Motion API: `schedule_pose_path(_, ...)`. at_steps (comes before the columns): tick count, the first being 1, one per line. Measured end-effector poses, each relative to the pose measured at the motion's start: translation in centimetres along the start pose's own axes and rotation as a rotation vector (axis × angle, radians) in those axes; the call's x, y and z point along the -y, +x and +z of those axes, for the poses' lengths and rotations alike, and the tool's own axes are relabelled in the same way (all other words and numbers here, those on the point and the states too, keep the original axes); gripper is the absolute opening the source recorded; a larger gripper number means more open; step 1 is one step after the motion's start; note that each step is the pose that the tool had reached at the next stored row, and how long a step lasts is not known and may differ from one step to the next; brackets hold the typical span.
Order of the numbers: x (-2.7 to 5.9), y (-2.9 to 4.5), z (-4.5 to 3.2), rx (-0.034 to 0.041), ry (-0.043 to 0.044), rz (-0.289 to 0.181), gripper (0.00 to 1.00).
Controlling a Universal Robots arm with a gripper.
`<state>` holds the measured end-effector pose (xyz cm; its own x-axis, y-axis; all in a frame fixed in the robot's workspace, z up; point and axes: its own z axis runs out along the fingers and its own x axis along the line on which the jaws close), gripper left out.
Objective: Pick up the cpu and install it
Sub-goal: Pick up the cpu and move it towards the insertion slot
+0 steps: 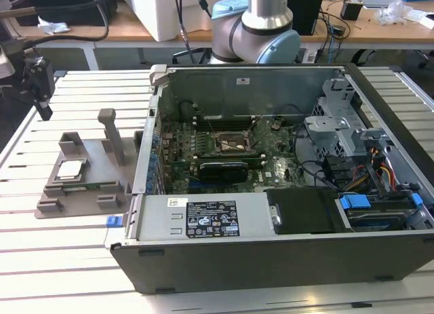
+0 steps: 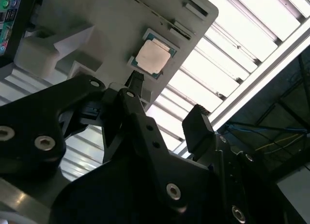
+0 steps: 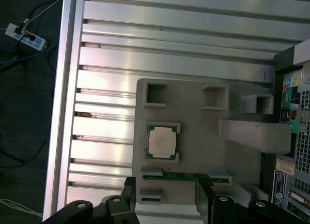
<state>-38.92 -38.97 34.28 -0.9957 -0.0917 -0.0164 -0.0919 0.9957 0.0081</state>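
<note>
The cpu is a small square chip with a pale silvery top, lying flat in a recess of the grey plastic fixture on the slatted table, at the exterior view's left of the open computer case. Both wrist views show the cpu on the fixture. My gripper hangs above and beside the fixture, apart from the cpu. Its black fingers stand apart with nothing between them; the gripper is open. The dark metal-framed socket sits on the motherboard inside the case.
The open computer case lies on its side, with cables, a drive cage and a black power supply cover inside. The fixture has an upright post. The table's edge runs close by, with cables on the floor beyond.
</note>
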Motion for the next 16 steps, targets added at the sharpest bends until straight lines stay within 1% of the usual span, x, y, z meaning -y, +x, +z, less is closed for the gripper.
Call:
schedule_pose_path(2, 0.0, 0.0, 0.44, -0.0001, -0.0001, 0.0, 0.6)
schedule_pose_path(5, 0.01, 0.01, 1.58, -0.0009, -0.0001, 0.0, 0.6)
schedule_pose_path(9, 0.02, 0.03, 2.65, -0.0012, -0.0001, 0.0, 0.6)
schedule_pose_path(15, 0.03, 0.04, 3.86, -0.0017, -0.0002, 0.0, 0.6)
schedule_pose_path(16, 0.03, 0.05, 4.17, -0.0017, -0.0002, 0.0, 0.6)
